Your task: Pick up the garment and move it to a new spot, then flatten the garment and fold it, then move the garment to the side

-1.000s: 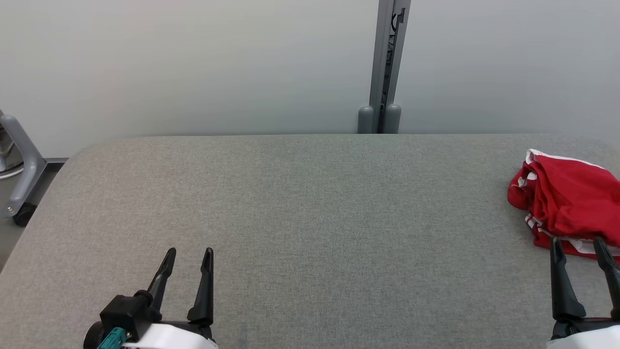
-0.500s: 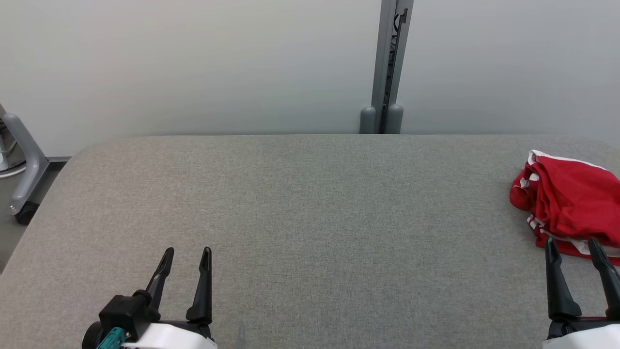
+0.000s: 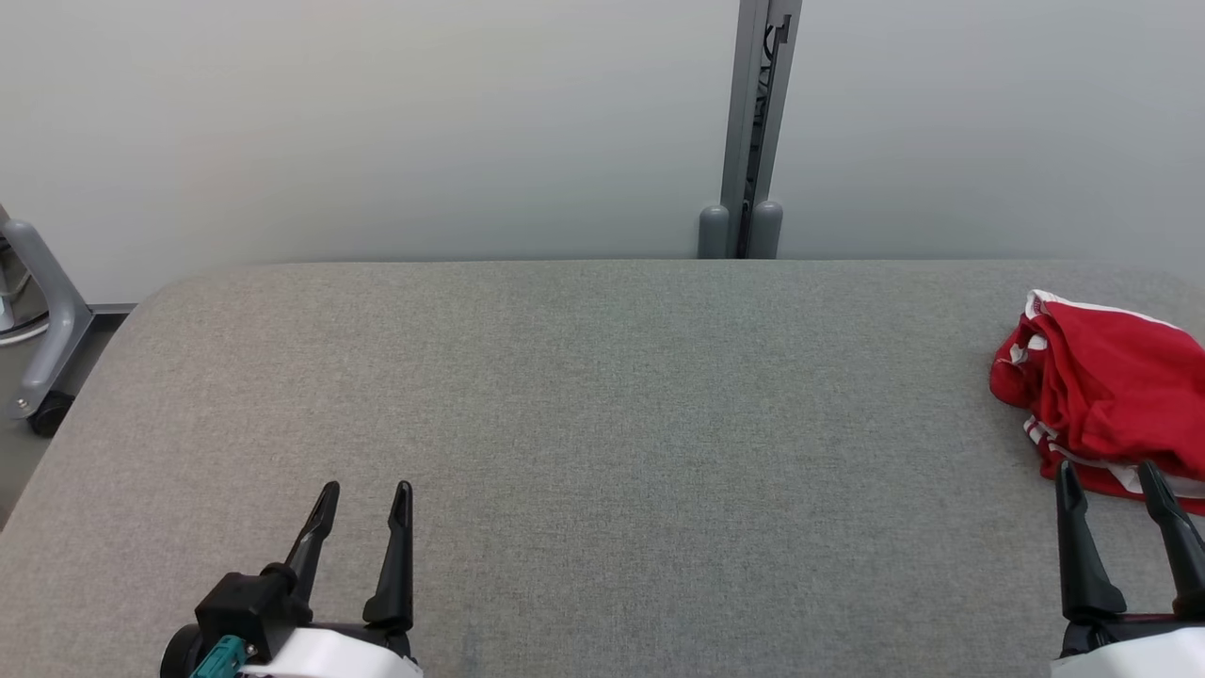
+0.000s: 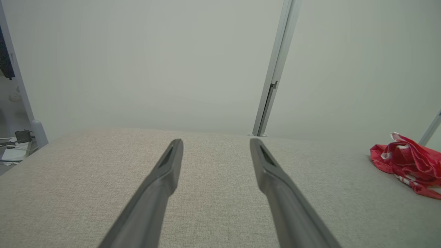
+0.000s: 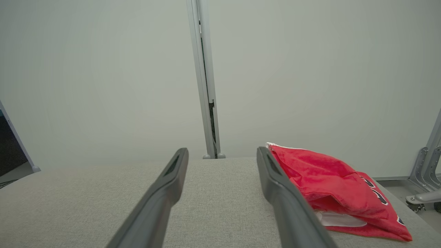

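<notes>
The garment (image 3: pixel 1106 395) is a crumpled red piece with white trim, lying at the far right of the grey padded table (image 3: pixel 602 395). It also shows at the right of the left wrist view as the garment (image 4: pixel 410 165) and beside the right-hand finger in the right wrist view as the garment (image 5: pixel 330 187). My right gripper (image 3: pixel 1109 476) stands open just in front of the garment's near edge, nothing between its fingers. My left gripper (image 3: pixel 365 494) is open at the table's near left, far from the garment. Open too in their own views: left gripper (image 4: pixel 215 144), right gripper (image 5: pixel 222 153).
A pale wall with a grey upright post (image 3: pixel 753 132) stands behind the table. A grey wheeled frame (image 3: pixel 38 330) stands off the table's left end. Another grey metal frame (image 5: pixel 427 172) stands beyond the table's right end.
The right gripper has drifted slightly left in the picture; the view itself has shifted a little. The left gripper and the garment have stayed put.
</notes>
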Motion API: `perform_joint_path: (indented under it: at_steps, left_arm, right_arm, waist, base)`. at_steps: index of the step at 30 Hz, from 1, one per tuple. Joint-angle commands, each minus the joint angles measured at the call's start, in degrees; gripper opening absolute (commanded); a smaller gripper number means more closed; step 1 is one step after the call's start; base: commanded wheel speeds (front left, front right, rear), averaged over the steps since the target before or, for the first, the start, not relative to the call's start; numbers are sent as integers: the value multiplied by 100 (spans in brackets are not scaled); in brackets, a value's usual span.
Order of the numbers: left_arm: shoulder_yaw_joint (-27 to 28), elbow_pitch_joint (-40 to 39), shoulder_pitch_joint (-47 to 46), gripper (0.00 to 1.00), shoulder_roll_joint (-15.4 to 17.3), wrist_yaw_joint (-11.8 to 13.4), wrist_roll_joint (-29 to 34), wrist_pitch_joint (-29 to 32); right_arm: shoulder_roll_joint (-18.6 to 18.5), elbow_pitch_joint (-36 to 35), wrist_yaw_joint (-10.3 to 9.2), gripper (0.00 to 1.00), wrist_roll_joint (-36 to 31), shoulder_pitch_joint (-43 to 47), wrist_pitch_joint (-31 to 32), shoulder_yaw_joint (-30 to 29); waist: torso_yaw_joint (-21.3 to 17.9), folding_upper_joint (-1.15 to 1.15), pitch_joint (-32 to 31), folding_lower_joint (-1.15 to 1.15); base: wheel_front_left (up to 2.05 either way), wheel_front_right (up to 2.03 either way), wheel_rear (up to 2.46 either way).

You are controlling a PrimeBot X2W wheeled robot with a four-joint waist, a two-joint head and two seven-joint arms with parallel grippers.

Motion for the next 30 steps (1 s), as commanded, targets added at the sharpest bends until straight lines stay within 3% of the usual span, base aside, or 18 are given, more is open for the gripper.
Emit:
perform_joint_path:
  at_steps: [1, 6, 7, 10, 30]
  left_arm:
    - [7, 10, -70, 100, 40, 19, 13, -31]
    - [2, 33, -80, 100, 46, 27, -40, 18]
    - [-2, 32, -4, 0, 15, 15, -23, 28]
    - [-18, 162, 87, 0, -31, 7, -70, 52]
    - [576, 255, -152, 0, -204, -305, -1891, 601]
  right_arm:
    - [-9, 31, 3, 100, 47, -24, 8, 4]
    - [-9, 53, 3, 100, 40, -33, -5, 31]
    - [3, 61, 0, 0, 38, -1, -2, 29]
    - [72, 206, 0, 0, 94, 63, 6, 41]
    - [158, 679, 0, 0, 2153, -358, 369, -18]
  waist:
    - [3, 0, -3, 0]
    - [7, 0, -11, 0]
    - [7, 0, -12, 0]
    - [5, 0, -10, 0]
    - [-46, 0, 48, 0]
  base:
    - [0, 0, 0]
    - [0, 0, 0]
    - [0, 0, 0]
    - [0, 0, 0]
    - [0, 0, 0]
